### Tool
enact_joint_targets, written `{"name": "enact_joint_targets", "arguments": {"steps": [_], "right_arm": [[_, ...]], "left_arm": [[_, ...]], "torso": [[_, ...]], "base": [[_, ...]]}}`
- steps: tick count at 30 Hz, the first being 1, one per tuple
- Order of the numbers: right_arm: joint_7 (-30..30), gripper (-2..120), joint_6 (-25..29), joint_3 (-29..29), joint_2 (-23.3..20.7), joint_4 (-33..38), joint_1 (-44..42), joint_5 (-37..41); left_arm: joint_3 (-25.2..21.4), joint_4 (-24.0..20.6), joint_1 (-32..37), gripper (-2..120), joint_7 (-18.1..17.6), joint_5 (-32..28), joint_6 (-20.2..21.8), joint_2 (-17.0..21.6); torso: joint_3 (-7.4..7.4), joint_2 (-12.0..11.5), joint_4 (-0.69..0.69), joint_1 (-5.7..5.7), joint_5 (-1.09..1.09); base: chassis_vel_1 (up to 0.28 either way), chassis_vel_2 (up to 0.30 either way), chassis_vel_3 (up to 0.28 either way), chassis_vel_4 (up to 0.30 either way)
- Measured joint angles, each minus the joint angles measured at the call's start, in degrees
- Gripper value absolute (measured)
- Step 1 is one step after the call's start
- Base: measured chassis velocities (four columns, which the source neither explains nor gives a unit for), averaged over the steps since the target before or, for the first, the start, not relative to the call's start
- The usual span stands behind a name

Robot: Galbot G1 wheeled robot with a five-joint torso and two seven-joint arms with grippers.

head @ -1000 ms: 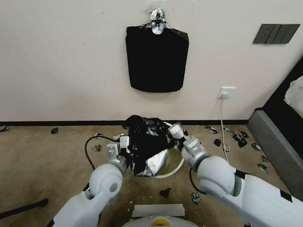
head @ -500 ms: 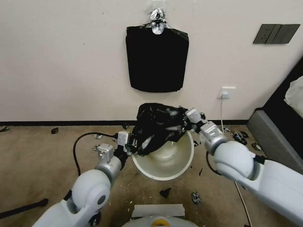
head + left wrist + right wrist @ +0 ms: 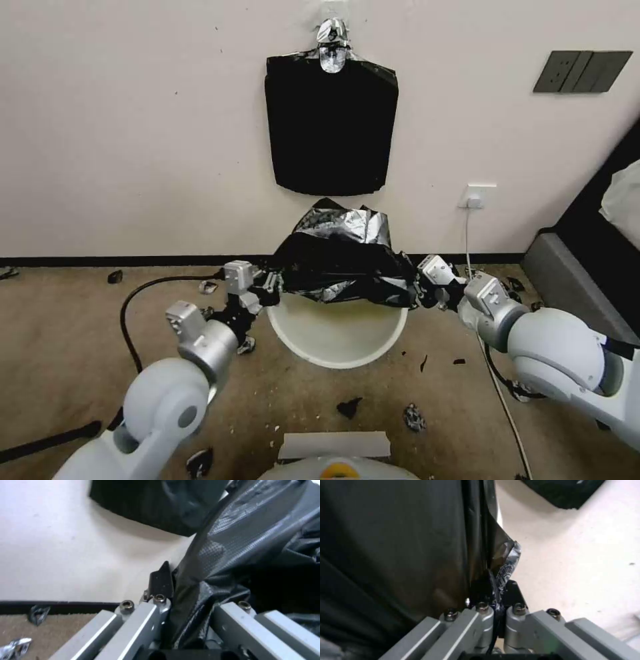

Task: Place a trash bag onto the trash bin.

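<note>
The trash bin stands on the carpet before the wall, its white inside showing. The trash bag, crinkled black with silvery shine, is stretched sideways just above the bin's far rim. My left gripper holds the bag's left end at the bin's left side. My right gripper holds the right end by the bin's right rim. In the left wrist view a bunch of bag runs between the left gripper fingers. The right wrist view shows the right gripper pinching a thin fold of bag.
A flat black slab of bags hangs on the wall above. Small black scraps litter the carpet. A wall socket with a white cable is at the right, a grey furniture edge beyond it. A black cable loops at the left.
The left gripper rose, and both grippers spread apart with the bag. The bag went from a crumpled heap over the bin to a stretched band above its far rim, uncovering the bin's inside.
</note>
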Motion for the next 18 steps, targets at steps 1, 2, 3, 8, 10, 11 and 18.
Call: {"name": "enact_joint_targets", "arguments": {"steps": [1,2,3,8,10,11,18], "right_arm": [[0.00,0,0.00,0.00,0.00,0.00,0.00,0.00],[-0.92,0,0.67,-0.34,0.49,-0.29,-0.23,-0.28],[-2.05,0,1.64,-0.73,1.40,-0.65,-0.67,-0.47],[-5.77,0,4.62,-1.65,5.65,-1.31,-3.21,-1.72],[-6.30,0,5.21,-1.66,6.60,-1.41,-4.23,-2.57],[-6.33,0,5.95,-1.65,7.61,-1.80,-5.11,-3.51],[2.56,9,9.51,-1.55,11.80,-2.89,-6.10,-3.68]], "left_arm": [[0.00,0.00,0.00,3,0.00,0.00,0.00,0.00],[-0.88,-0.35,0.67,3,-0.65,-1.11,0.00,-0.18],[-1.72,-0.73,1.50,3,-1.10,-1.96,0.00,-0.34],[-4.55,-2.37,4.45,3,-3.28,-4.64,0.00,-1.60],[-4.92,-2.50,4.64,4,-4.08,-5.42,0.05,-1.79],[-5.20,-2.57,4.81,5,-4.60,-5.79,0.34,-1.83],[-5.33,-2.90,5.59,5,-6.20,-4.70,3.19,-1.71]], "torso": [[0.00,0.00,0.00,0.00,0.00],[0.00,0.00,0.00,0.00,0.00],[0.00,0.00,0.01,0.00,0.00],[0.00,0.00,0.03,0.00,0.01],[0.00,0.00,0.02,0.00,0.01],[0.00,0.00,0.01,0.00,-0.02],[0.00,0.00,0.01,0.00,0.00]], "base": [[0.000,0.000,0.000,0.000],[0.000,0.000,0.000,0.000],[0.000,0.000,0.000,0.000],[0.000,0.000,0.000,0.000],[0.000,0.000,0.000,0.000],[0.000,0.000,0.000,0.000],[0.000,0.000,0.000,0.000]]}}
